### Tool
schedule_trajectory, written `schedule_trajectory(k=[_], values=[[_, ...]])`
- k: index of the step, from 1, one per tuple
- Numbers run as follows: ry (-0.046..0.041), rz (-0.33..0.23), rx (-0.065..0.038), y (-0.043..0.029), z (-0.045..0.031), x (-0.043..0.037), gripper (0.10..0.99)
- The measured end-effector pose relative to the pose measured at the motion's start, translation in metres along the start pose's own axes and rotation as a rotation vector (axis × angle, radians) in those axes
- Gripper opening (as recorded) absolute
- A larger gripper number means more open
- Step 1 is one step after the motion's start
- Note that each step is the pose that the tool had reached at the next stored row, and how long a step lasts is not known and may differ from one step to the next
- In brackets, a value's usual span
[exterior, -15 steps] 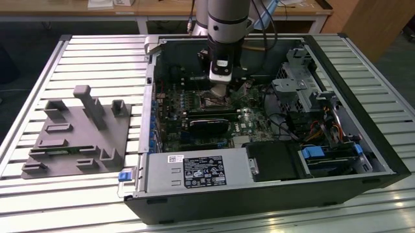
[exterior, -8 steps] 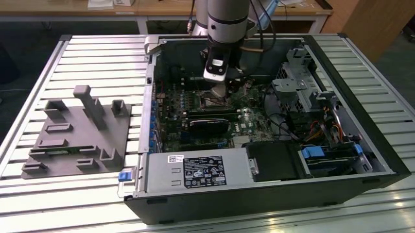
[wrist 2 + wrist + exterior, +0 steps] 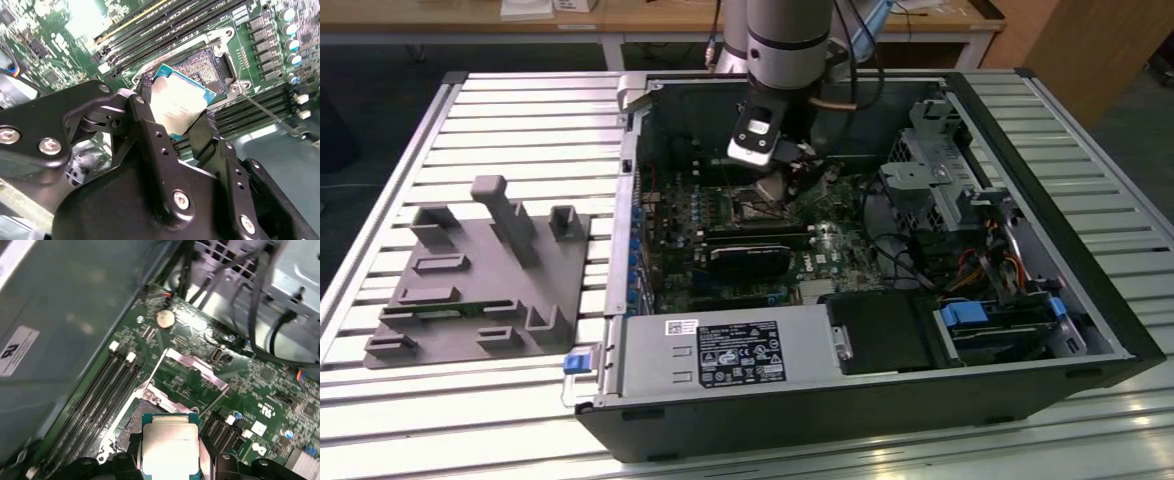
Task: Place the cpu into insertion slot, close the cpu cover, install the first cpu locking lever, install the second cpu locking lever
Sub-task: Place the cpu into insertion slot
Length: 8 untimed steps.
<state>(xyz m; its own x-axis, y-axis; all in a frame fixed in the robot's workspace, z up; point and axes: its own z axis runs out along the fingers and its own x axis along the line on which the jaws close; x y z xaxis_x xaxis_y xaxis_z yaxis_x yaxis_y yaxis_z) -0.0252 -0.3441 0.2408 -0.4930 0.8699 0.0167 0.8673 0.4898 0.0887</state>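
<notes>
My gripper [image 3: 773,180] hangs inside the open computer case and is shut on the cpu [image 3: 176,101], a flat square chip with a dull metallic top. Its black fingers [image 3: 148,121] clamp two opposite edges of the chip. The cpu [image 3: 170,447] is tilted and held just above the insertion slot [image 3: 212,64], a dark square socket in a silver frame [image 3: 149,396]. It does not sit in the slot. The cpu cover [image 3: 194,367] stands flipped open on the far side of the socket. A thin locking lever [image 3: 261,108] sticks out beside the socket.
Long black memory slots [image 3: 107,390] run along one side of the socket. Cables [image 3: 260,305] and a drive cage [image 3: 947,170] crowd the exterior view's right. A silver-grey power supply [image 3: 720,352] fills the case front. A grey fixture [image 3: 480,280] lies on the table at the left.
</notes>
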Motion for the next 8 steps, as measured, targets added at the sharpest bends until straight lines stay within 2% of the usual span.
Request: schedule_trajectory(k=[8], values=[[-0.0137,0.134,-0.001,-0.0001,0.0004,0.0000,0.541]])
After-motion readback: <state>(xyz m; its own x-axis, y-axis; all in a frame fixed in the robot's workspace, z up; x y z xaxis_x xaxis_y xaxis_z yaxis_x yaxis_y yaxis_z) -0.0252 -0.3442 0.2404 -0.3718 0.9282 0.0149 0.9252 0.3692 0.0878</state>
